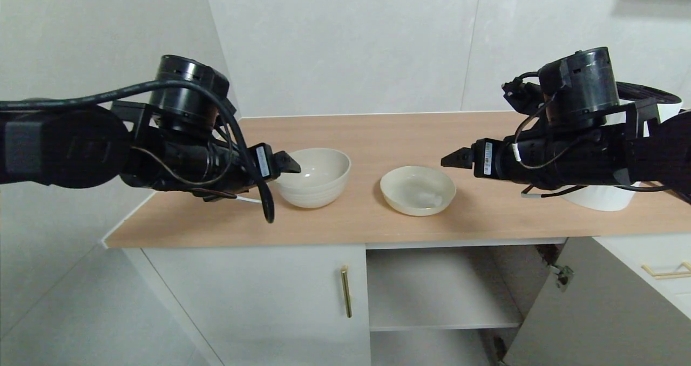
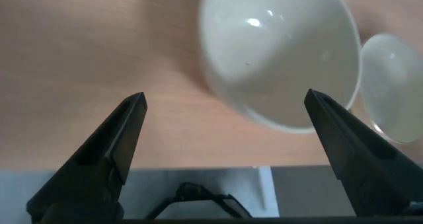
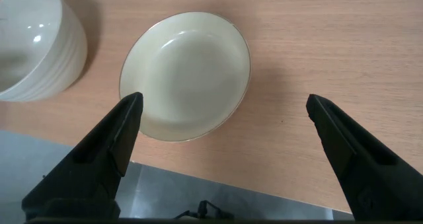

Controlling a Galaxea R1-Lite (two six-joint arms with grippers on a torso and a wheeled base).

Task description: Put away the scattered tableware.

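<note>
Head view: nothing stowed yet, deep bowl (image 1: 313, 177) & shallow dish (image 1: 418, 190) both sit mid-counter (image 1: 378, 134) toward front edge, L gripper (image 1: 287, 163) just beside bowl, R gripper (image 1: 451, 159) near dish, both w/ jaws apart, cupboard (image 1: 437, 287) open below.

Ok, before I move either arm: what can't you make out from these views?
- Head view: the white container is mostly covered by the right arm; I cannot tell what it is.
- Head view: the left gripper covers the left rim of the deep bowl, so contact is unclear.
- Head view: the lower compartment of the open cupboard is cut off by the bottom edge.
- Left wrist view: the shallow dish is cut off by the frame edge.
</note>
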